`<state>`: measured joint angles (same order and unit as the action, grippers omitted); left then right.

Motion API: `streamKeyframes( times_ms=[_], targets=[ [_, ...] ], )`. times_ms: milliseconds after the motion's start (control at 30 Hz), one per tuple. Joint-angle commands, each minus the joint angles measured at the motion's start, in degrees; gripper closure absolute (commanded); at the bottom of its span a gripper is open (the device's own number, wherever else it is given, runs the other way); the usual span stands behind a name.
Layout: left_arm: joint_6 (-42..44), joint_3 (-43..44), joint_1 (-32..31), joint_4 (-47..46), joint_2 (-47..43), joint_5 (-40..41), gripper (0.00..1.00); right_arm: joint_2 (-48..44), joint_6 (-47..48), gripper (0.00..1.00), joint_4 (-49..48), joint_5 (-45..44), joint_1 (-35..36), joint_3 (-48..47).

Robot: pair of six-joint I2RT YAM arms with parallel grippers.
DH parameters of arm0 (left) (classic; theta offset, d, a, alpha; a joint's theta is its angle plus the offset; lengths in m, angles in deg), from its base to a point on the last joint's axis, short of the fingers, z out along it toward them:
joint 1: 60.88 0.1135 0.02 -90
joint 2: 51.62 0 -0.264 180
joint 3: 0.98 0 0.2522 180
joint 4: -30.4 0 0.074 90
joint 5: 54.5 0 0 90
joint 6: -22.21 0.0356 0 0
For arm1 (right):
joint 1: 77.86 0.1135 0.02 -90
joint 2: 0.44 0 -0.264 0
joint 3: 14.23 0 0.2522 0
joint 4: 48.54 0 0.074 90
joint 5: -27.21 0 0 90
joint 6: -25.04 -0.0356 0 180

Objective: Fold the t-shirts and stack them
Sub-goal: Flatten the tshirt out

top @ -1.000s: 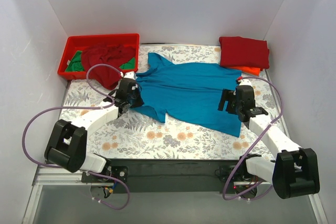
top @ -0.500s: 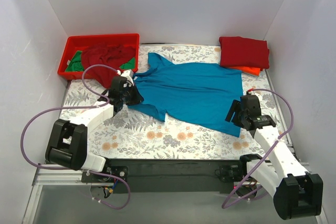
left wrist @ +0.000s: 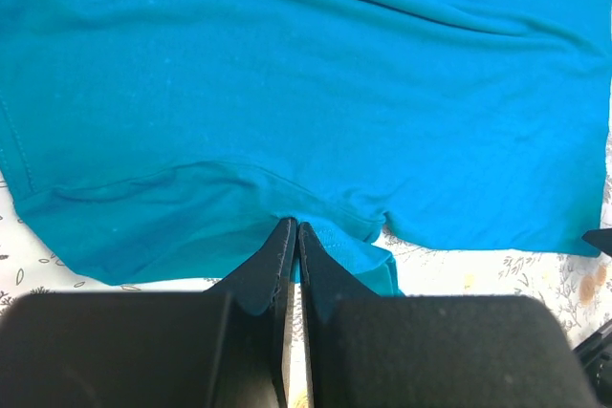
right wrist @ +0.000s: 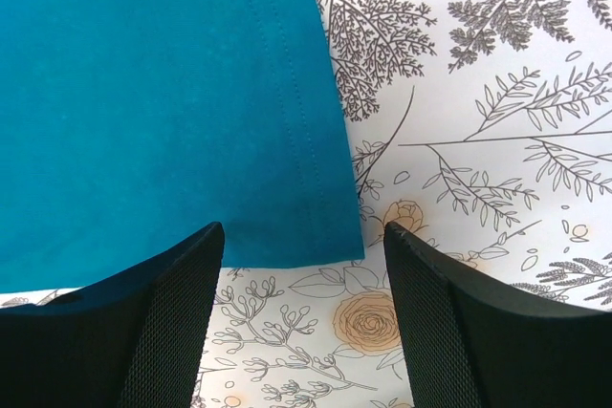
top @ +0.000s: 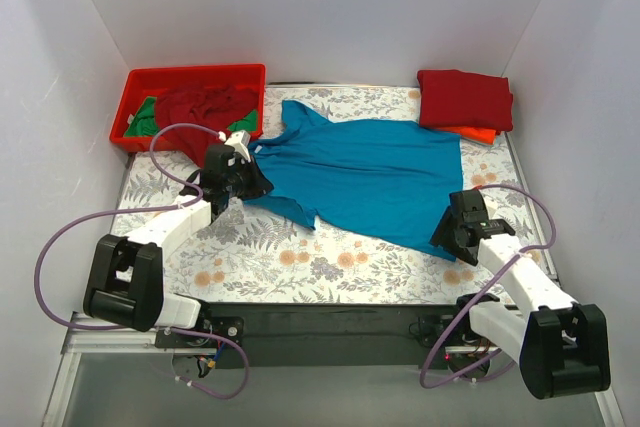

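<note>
Left wrist view: left gripper (left wrist: pixel 292 228) pinched tight on teal t-shirt (left wrist: pixel 306 74) at sleeve hem. Right gripper (right wrist: pixel 302 236) wide apart, holding nothing, over its bottom corner. T-shirt lies flat mid-desk (top: pixel 300 267), btwn red bin (top: pixel 140 82) & folded red stack (top: pixel 465 97).

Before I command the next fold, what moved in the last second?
The right pincer pulled back off the teal t-shirt to its near hem corner, open. The left pincer, shut on the sleeve, shifted slightly left. T-shirt, red bin and folded stack stayed put.

White walls (top: pixel 300 7) on three sides, floral-print tabletop (top: pixel 300 269) (grey ferns, orange roses), black rail (top: pixel 330 323) at near edge
</note>
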<state>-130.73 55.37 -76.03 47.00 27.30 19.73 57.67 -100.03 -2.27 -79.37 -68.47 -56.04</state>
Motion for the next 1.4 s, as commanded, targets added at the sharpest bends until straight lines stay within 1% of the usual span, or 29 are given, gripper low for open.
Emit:
streamKeyframes(
  times_ms=[0, 167, 267, 300, 367, 400, 533, 600, 667, 800, 867, 900, 1100, 1167, 1233, 1267, 1300, 1367],
  targets=[
    [0.5, -0.2, 0.4, -1.2, -1.7, -2.3, 1.00, -3.3, -3.0, 0.27, 0.1, -2.1, 0.0, 1.2],
    [0.6, -0.2, 0.7, -1.0, -1.7, -3.6, 1.00, -5.2, -4.3, 0.30, 1.0, -2.9, 0.0, 2.0],
    [0.5, -0.6, 0.8, -1.2, -2.4, -3.7, 1.00, -4.4, -4.8, 0.37, 1.2, -2.9, 0.0, 2.0],
    [0.5, -0.6, 0.9, -1.2, -2.4, -3.9, 1.00, -4.3, -5.1, 0.42, 1.2, -3.5, 0.0, 2.2],
    [0.5, -0.6, 1.1, -1.2, -2.5, -4.3, 1.00, -3.6, -5.4, 0.44, 1.6, -3.9, -0.1, 2.1],
    [0.5, -0.8, 1.2, -1.1, -2.6, -4.3, 1.00, -3.4, -5.5, 0.47, 1.6, -4.2, 0.0, 2.1],
    [0.5, -0.7, 1.3, -1.1, -2.4, -4.7, 1.00, -2.7, -6.3, 0.49, 1.8, -4.7, -0.1, 2.5],
    [0.5, -0.7, 1.4, -1.2, -2.4, -4.9, 1.00, -2.7, -6.6, 0.54, 1.9, -5.0, 0.0, 2.5],
    [0.5, -0.7, 1.4, -1.2, -2.3, -5.1, 1.00, -2.9, -6.7, 0.56, 1.9, -5.0, -0.1, 2.5],
    [0.5, -0.7, 1.4, -1.2, -2.2, -5.2, 1.00, -2.7, -6.9, 0.63, 2.0, -5.7, -0.1, 2.5],
    [0.5, -0.7, 1.4, -1.1, -2.2, -5.4, 1.00, -2.3, -7.0, 0.64, 2.0, -5.7, -0.1, 2.4],
    [0.5, -0.7, 1.4, -1.1, -2.2, -5.5, 1.00, -2.1, -7.0, 0.67, 2.2, -5.7, 0.0, 2.4],
    [0.5, -0.8, 1.4, -1.1, -2.4, -5.6, 1.00, -1.5, -7.6, 0.69, 2.3, -5.8, -0.1, 2.4],
    [0.5, -0.8, 1.4, -1.1, -2.4, -5.5, 1.00, -1.5, -7.6, 0.73, 2.3, -5.7, -0.1, 2.5],
    [0.5, -0.8, 1.4, -1.0, -2.4, -5.5, 1.00, -1.4, -7.5, 0.82, 2.4, -5.5, 0.0, 2.4],
    [0.6, -0.8, 1.4, -1.0, -2.4, -5.6, 1.00, -1.3, -7.5, 0.92, 2.4, -5.3, -0.1, 2.4],
    [0.5, -0.8, 1.4, -1.0, -2.4, -5.3, 1.00, -1.3, -7.4, 0.99, 2.5, -5.1, 0.0, 2.2],
    [0.5, -0.8, 1.4, -0.6, -2.9, -4.8, 1.00, -2.5, -6.8, 0.99, 2.5, -5.0, 0.0, 2.1]
  ],
)
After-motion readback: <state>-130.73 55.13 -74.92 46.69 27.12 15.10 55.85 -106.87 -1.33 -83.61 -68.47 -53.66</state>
